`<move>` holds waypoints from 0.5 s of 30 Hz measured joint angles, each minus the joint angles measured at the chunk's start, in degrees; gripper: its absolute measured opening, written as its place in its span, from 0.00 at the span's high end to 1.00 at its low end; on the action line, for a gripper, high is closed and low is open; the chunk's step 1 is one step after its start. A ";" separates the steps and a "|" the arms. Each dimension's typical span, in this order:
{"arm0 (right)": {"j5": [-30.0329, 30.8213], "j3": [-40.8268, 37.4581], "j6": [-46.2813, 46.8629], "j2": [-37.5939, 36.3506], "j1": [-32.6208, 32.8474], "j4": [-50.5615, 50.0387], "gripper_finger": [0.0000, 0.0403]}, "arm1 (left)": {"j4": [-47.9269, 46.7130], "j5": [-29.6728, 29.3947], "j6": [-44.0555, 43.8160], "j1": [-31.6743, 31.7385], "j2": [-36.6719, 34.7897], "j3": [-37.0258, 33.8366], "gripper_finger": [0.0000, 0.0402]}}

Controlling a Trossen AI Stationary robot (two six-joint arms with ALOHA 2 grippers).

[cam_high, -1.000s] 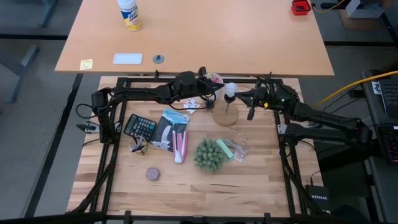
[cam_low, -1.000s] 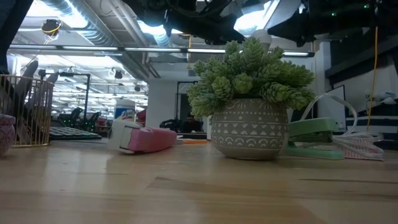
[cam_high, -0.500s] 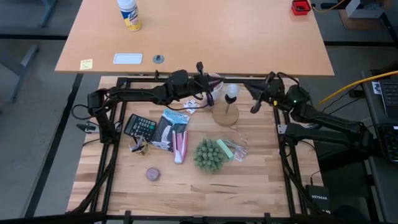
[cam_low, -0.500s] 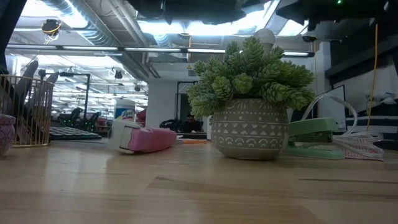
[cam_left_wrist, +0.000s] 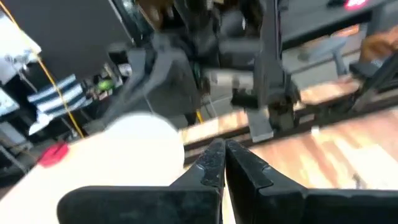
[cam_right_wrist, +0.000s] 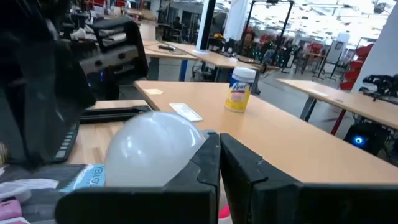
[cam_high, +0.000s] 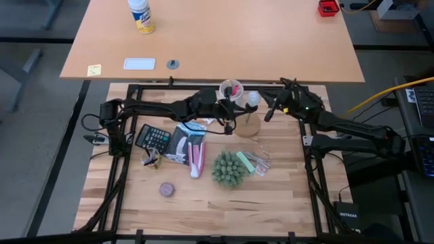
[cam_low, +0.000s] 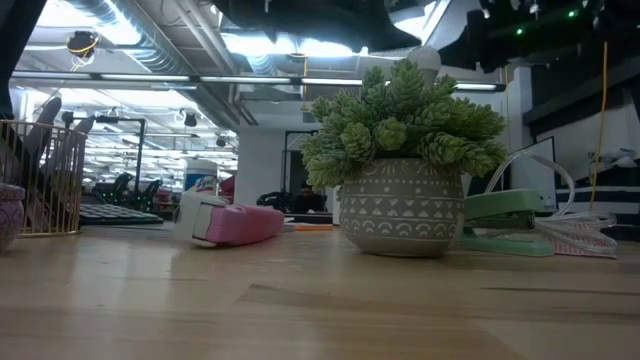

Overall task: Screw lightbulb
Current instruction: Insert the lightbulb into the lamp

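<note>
While both arms hover over the far half of the table [cam_high: 224, 210], the near half sits quiet: a brown puck [cam_high: 166, 190] on the near left, then the potted plant [cam_high: 228, 169] in the middle with a green stapler [cam_high: 245, 161] just to its right. Moving back, a pink tool [cam_high: 196, 158] lies left of the plant, and further left there's a calculator [cam_high: 153, 137] with a blue-and-white packet [cam_high: 183, 139] beside it. Now to the action at the far centre: the bulb [cam_high: 252, 99] stands upright on its wooden disc [cam_high: 247, 126], its white dome just peeking above the plant in the low view [cam_low: 424, 60]. Left gripper [cam_high: 229, 120] is just left of that disc, fingers [cam_left_wrist: 214, 163] pressed together with nothing between them, the bulb [cam_left_wrist: 134, 155] a pale blur right beside them. Right gripper [cam_high: 269, 110] comes in from the right, just beside the bulb, and its fingers [cam_right_wrist: 208, 163] are pinched together too, empty, with the frosted dome [cam_right_wrist: 155, 148] close alongside; whether they touch it, I can't tell. A cup [cam_high: 230, 89] of pens stands just beyond the bulb to its left. Beyond that, on the far desk [cam_high: 271, 41], a bottle [cam_high: 141, 14], a white card [cam_high: 139, 64] and a red box [cam_high: 327, 7].
</note>
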 joint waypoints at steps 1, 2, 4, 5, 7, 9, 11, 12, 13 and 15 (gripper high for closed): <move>0.00 0.00 0.21 0.33 0.00 0.02 0.96 | -0.07 -0.28 -0.03 0.19 0.34 -0.04 0.99; 0.00 0.00 0.27 0.56 0.00 0.07 0.96 | 0.61 -0.71 -0.04 0.35 0.83 -0.04 0.99; 0.00 0.02 0.33 0.81 0.00 0.11 0.96 | 1.22 -1.80 -0.06 0.97 1.06 -0.04 0.99; 0.00 0.02 0.33 0.83 0.00 -0.01 0.96 | 1.29 -2.50 -0.20 1.38 1.06 -0.04 0.99; -0.01 0.02 0.35 0.79 0.00 0.12 0.96 | 1.26 -4.31 -1.11 2.21 1.18 -0.02 0.99; 0.42 0.02 0.36 0.79 -0.02 0.07 0.96 | 0.96 -4.69 -2.14 3.00 1.28 -0.02 0.99; 0.42 0.02 0.42 0.76 -0.04 0.03 0.96 | 0.90 -4.80 -2.86 3.65 1.28 -0.02 0.99; 0.42 0.02 0.42 0.78 -0.04 -0.03 0.96 | 0.81 -4.78 -2.92 3.87 1.28 -0.02 0.99; 0.40 0.02 0.44 0.77 -0.04 -0.11 0.96 | 0.80 -4.76 -3.03 4.03 1.28 -0.02 0.99; 0.38 0.02 0.48 0.74 -0.02 -0.23 0.96 | 0.81 -4.76 -3.10 4.28 1.28 -0.02 0.99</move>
